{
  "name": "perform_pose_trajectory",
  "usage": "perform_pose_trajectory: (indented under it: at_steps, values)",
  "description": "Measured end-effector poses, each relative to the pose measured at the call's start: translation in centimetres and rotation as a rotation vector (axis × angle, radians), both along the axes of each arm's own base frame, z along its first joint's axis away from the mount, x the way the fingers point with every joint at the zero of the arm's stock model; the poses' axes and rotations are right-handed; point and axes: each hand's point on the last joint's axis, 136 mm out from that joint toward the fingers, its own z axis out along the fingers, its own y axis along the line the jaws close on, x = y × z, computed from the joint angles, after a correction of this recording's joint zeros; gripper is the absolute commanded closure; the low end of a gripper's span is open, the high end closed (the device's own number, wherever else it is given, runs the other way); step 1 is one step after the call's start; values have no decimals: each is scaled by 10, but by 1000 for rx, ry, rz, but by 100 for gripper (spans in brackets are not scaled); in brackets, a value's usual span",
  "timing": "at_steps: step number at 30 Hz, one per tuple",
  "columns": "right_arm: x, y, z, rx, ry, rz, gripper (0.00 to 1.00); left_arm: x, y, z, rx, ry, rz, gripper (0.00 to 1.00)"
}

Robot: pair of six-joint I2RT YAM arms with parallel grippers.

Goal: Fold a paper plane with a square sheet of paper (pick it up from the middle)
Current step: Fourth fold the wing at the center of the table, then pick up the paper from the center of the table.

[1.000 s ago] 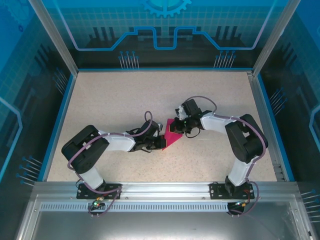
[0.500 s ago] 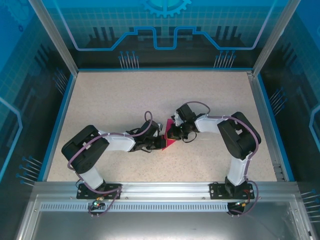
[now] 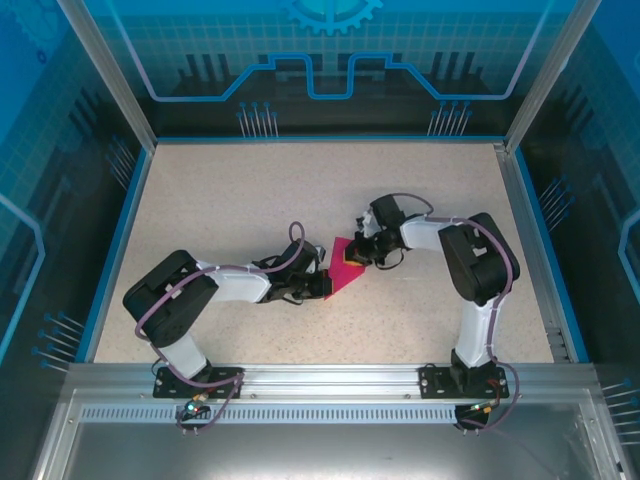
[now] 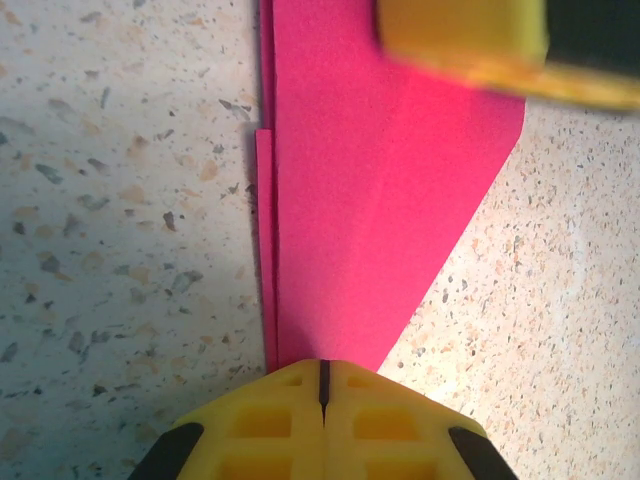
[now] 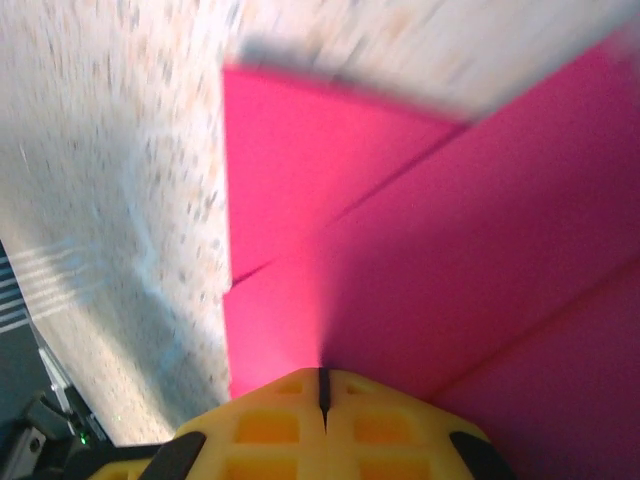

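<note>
The magenta-pink paper (image 3: 346, 270) lies folded on the speckled table, a tapering multi-layer shape with straight creases (image 4: 370, 200) (image 5: 400, 240). My left gripper (image 3: 322, 285) (image 4: 323, 365) is shut, its yellow tips meeting at the paper's narrow near end and resting on it. My right gripper (image 3: 356, 257) (image 5: 322, 375) is also shut, its tips set down on the paper's far part beside a crease. One of the right gripper's yellow fingers (image 4: 460, 40) shows blurred at the top of the left wrist view. Whether either pair of tips pinches a layer cannot be made out.
The speckled beige table (image 3: 250, 190) is ringed by a blue rim and transparent walls (image 3: 130, 110). An aluminium rail (image 3: 330, 378) carries both arm bases at the near edge. Both arms meet near the table's middle.
My right gripper slid down-left across the paper, then drew back up-right to the far part. The left gripper and the paper's near end stayed put.
</note>
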Motion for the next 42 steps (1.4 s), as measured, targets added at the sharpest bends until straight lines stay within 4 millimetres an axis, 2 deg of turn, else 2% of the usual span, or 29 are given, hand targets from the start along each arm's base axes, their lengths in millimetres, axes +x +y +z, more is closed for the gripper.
perform_pose_trajectory:
  at_steps: [9, 14, 17, 19, 21, 24, 26, 29, 32, 35, 38, 42]
  values:
    - [40, -33, 1, -42, -28, -86, 99, 1, -1, 0, 0, 2, -1, 100]
    - [69, -51, 7, -97, -81, -140, 99, 0, -1, 0, 3, 8, -3, 100]
    - [81, -60, 14, -112, -112, -163, 94, 0, -1, 1, 6, 15, -7, 100]
    - [81, -64, 20, -118, -125, -169, 88, -1, -1, 1, 12, 25, -10, 93]
    - [75, -66, 31, -118, -151, -168, 78, -3, 0, 3, 21, 35, -11, 84]
    - [57, -69, 58, -105, -210, -163, 62, -3, -1, 17, 12, 27, -14, 67]
    - [41, -68, 75, -88, -247, -159, 54, 1, -3, 36, -15, -9, -8, 60]
    - [18, -61, 82, -64, -262, -127, 46, 10, -4, 62, -42, -76, 14, 49]
    - [-4, -43, 73, -40, -225, -68, 43, 16, 2, 74, -37, -118, 53, 39]
    - [-22, -24, 64, -32, -195, -5, 44, 22, 11, 77, -32, -130, 109, 31]
    - [-28, -8, 54, -15, -178, 36, 48, 25, 28, 71, -21, -114, 173, 23]
    - [-33, -1, 31, -29, -120, 42, 52, 26, 52, 57, -2, -77, 248, 10]
